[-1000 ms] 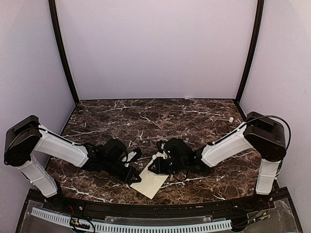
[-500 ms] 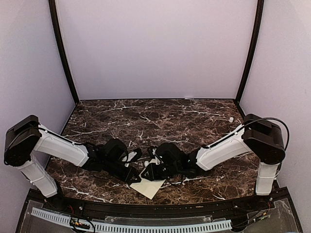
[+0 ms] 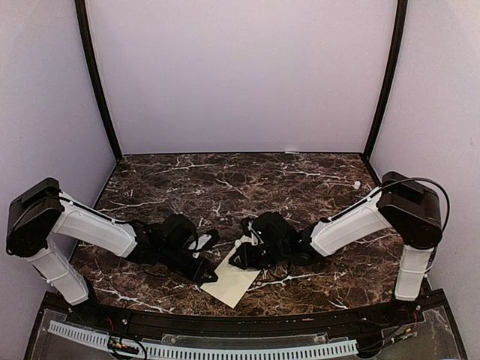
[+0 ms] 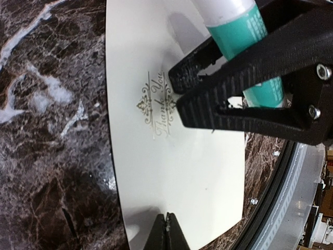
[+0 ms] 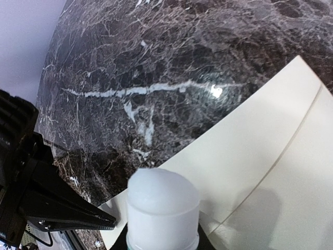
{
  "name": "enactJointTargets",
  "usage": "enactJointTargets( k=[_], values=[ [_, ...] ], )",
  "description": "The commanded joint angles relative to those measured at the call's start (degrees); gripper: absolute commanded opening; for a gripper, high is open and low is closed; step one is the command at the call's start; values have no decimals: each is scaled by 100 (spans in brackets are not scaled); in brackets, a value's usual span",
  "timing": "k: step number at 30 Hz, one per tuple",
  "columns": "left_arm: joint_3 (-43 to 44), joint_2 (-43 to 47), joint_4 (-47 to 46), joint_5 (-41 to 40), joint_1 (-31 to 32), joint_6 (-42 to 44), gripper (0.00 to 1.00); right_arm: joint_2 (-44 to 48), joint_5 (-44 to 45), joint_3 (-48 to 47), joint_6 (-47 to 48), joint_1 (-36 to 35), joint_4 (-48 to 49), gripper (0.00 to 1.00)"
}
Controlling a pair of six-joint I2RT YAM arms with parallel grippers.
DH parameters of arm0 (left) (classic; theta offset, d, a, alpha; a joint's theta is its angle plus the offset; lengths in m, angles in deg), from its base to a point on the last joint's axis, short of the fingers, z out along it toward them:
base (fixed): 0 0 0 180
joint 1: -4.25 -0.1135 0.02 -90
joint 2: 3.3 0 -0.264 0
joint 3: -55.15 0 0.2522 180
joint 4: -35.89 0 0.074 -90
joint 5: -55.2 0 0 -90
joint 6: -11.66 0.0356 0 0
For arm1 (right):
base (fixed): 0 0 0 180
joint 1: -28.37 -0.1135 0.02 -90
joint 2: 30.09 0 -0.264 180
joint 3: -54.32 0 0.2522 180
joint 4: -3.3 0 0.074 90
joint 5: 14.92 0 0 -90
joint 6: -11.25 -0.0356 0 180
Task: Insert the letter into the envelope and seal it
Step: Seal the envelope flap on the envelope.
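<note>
The cream-beige envelope (image 3: 238,279) lies flat near the table's front edge, its "Thank You" emblem (image 4: 156,112) facing up and a flap seam running across it (image 5: 296,130). My left gripper (image 4: 167,217) is shut, its tips resting on the envelope's near-left edge. My right gripper (image 3: 241,256) is shut on a teal glue stick (image 4: 240,36), whose white tip (image 5: 163,200) hangs just over the envelope's far corner. The letter is hidden.
The dark marble table (image 3: 225,187) stretches back to lilac walls. A small white object (image 3: 358,183) lies at the back right. A black front rail with a white perforated strip (image 3: 225,349) runs just below the envelope. My left gripper's finger (image 5: 57,211) shows in the right wrist view.
My right gripper carried the glue stick leftward over the envelope, then drew back to the right. The left arm and the envelope stayed put.
</note>
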State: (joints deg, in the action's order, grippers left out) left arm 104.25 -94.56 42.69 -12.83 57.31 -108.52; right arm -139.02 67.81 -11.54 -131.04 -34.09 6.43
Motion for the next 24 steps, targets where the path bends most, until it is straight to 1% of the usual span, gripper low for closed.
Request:
enactJointTargets(
  k=[1,7,12,19,24],
  values=[
    [-27,-47,613,-144,42,121,1,72,218,147,172,218,-291,0],
    [1,-60,626,-150,47,134,1,39,21,89,290,211,-343,0],
    [42,-88,632,-150,47,150,1,64,-37,171,196,15,-289,0],
    [46,-77,661,-166,46,169,1,117,75,292,-84,-332,-219,0],
    [36,-60,662,-168,47,170,1,130,222,353,-175,-373,-265,0]
  ],
)
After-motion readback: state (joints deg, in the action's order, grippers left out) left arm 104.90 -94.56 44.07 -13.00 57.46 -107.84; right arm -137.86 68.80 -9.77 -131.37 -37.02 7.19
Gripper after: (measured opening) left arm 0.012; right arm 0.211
